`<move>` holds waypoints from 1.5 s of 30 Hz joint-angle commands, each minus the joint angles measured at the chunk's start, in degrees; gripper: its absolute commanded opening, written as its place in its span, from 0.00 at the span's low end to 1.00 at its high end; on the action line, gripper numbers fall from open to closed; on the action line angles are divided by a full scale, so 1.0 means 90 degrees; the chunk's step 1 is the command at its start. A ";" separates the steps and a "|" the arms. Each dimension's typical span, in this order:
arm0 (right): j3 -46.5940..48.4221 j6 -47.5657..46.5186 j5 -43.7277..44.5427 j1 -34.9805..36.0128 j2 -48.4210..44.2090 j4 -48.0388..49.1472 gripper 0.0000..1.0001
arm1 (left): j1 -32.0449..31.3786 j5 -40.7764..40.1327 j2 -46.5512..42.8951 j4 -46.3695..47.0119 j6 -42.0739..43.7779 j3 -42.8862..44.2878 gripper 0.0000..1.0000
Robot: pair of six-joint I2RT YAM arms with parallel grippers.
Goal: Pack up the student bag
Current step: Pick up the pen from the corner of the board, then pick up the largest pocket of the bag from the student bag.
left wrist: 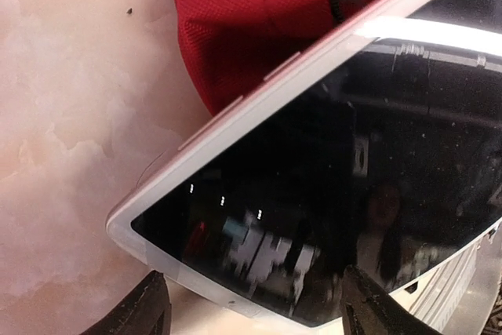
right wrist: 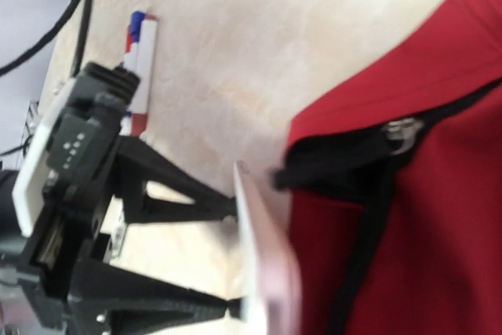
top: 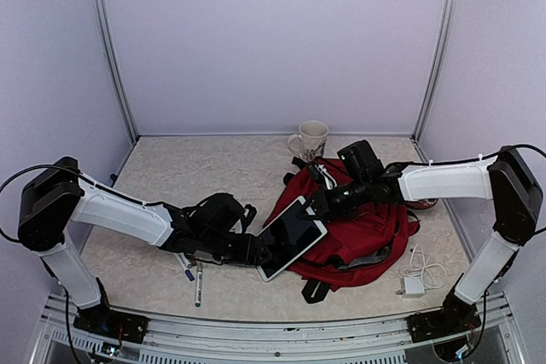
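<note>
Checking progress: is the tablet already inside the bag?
No, the tablet leans outside against the student bag, in the right end effector.

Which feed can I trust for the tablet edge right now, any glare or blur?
Top external: even light, sharp, tablet clear against the student bag. Left wrist: screen mirrors the room, bright glare strip upper right. Right wrist: soft, smeared, tablet edge fuzzy.

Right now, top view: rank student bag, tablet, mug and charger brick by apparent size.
1. student bag
2. tablet
3. mug
4. charger brick

The mug sits farther back than the brick yet still looks bigger, so that order is safe.
</note>
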 commanded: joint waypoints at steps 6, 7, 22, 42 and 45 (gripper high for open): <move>0.0039 -0.0444 -0.0647 -0.0076 -0.1388 -0.1032 0.00 | 0.0180 -0.1040 -0.1331 -0.0821 0.1163 0.0266 0.85; 0.0031 -0.0394 -0.0691 -0.0168 -0.1675 -0.1022 0.00 | 0.0258 -0.1024 -0.1441 -0.0834 0.1282 0.0340 0.86; -0.0641 -0.0091 0.0588 -0.2301 -0.4219 -0.1771 0.00 | 0.0862 0.0030 0.1579 -0.1536 0.2099 0.3337 0.91; -0.1334 -0.0238 0.0197 -0.2502 -0.3687 -0.1291 0.00 | 0.1153 -0.0099 0.0872 -0.0559 0.1070 0.1600 0.00; -0.1395 -0.0221 -0.0004 -0.2424 -0.3476 -0.1122 0.00 | 0.1164 -0.0358 -0.0239 -0.0164 0.0512 0.0343 0.00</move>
